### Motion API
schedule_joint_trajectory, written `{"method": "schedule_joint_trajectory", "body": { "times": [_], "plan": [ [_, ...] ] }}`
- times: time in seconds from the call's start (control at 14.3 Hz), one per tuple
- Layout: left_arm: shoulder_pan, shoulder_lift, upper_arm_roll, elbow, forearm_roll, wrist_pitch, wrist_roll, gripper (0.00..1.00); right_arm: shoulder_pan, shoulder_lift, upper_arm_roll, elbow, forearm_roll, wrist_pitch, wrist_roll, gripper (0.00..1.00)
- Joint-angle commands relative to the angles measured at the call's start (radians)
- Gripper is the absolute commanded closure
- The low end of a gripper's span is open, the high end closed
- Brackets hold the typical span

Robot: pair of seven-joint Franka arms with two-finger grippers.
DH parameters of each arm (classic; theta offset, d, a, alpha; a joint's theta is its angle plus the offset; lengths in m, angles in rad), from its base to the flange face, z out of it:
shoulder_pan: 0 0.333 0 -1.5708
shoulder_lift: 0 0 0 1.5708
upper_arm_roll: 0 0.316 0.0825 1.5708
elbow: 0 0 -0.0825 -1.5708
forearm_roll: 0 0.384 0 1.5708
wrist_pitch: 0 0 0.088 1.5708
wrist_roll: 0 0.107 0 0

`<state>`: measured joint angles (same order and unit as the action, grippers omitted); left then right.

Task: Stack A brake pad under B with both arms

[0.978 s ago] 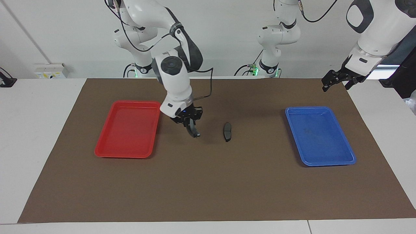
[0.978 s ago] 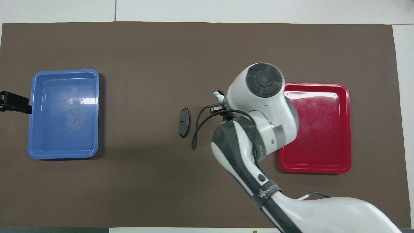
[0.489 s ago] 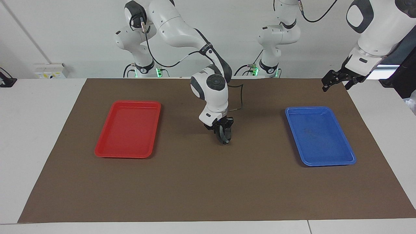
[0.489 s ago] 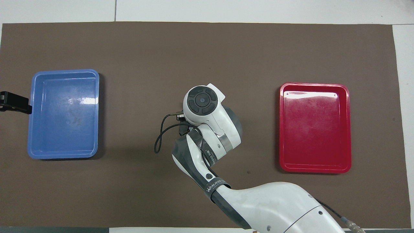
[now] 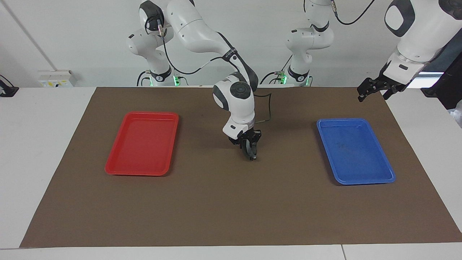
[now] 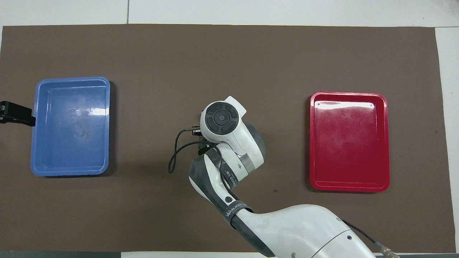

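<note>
My right gripper (image 5: pixel 251 151) is low over the middle of the brown mat (image 5: pixel 231 202), shut on B (image 5: pixel 250 152), the curved black brake pad, which hangs edge-down between its fingers. The A brake pad is hidden: the gripper and B cover the spot on the mat where it lay. In the overhead view the right arm's wrist (image 6: pixel 219 118) covers both pads. My left gripper (image 5: pixel 373 94) waits open and empty in the air over the middle of the mat's edge at the left arm's end, near the blue tray (image 5: pixel 355 178); it also shows in the overhead view (image 6: pixel 17 114).
A red tray (image 5: pixel 142 171) lies empty on the mat toward the right arm's end, and the blue tray (image 6: pixel 70 172) lies empty toward the left arm's end. A black cable (image 6: pixel 174 154) loops from the right wrist.
My right gripper has carried B from beside the red tray to the mat's middle and come down over the A brake pad, which no longer shows. The left arm has not moved.
</note>
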<state>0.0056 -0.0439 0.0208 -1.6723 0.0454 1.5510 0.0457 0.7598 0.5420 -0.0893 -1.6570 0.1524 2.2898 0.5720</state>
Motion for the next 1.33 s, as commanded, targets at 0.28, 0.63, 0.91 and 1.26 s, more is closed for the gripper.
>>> {"method": "schedule_joint_trajectory", "body": {
  "times": [0.28, 0.63, 0.91, 1.26],
  "plan": [
    [0.005, -0.02, 0.001, -0.023, -0.013, 0.006, 0.005, 0.0, 0.006, -0.02, -0.004, -0.047, 0.026, 0.046, 0.02, 0.82],
    [0.005, -0.02, 0.001, -0.023, -0.013, 0.007, 0.003, 0.0, 0.013, -0.024, -0.009, 0.029, -0.005, -0.047, 0.023, 0.01],
    [0.005, -0.02, 0.001, -0.023, -0.015, 0.007, 0.005, 0.0, -0.106, -0.13, -0.017, 0.071, -0.076, -0.191, 0.005, 0.01],
    [0.005, -0.02, 0.001, -0.023, -0.015, 0.007, 0.003, 0.0, -0.391, -0.339, -0.018, 0.068, -0.08, -0.524, -0.206, 0.01]
  ]
}}
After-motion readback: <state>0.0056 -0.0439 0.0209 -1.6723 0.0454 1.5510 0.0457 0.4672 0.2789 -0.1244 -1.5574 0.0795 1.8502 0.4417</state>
